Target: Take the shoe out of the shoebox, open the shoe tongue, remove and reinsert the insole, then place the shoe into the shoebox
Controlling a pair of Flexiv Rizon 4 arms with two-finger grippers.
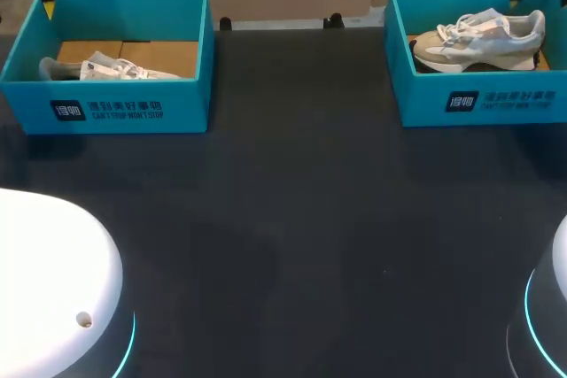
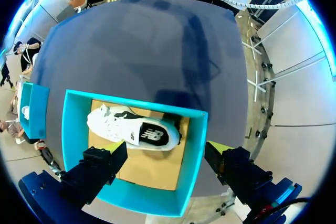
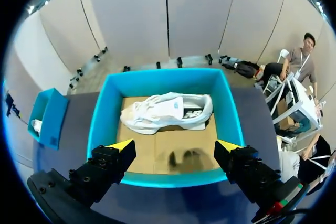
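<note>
Nothing looks done; the white mesh sneaker (image 3: 168,111) lies inside the turquoise cardboard shoebox (image 3: 102,124); left gripper (image 2: 168,150) and right gripper (image 3: 176,146) hang wide open.

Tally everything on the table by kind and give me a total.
Teal shoeboxes: 2 (left shoebox, right shoebox)
White sneakers: 2 (left sneaker, right sneaker)
Total: 4

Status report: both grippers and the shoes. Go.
Left gripper open, above left shoebox; left shoe inside. Right gripper open, above right shoebox; right shoe inside. Neither shoe gripped. Nothing blocks either.
</note>
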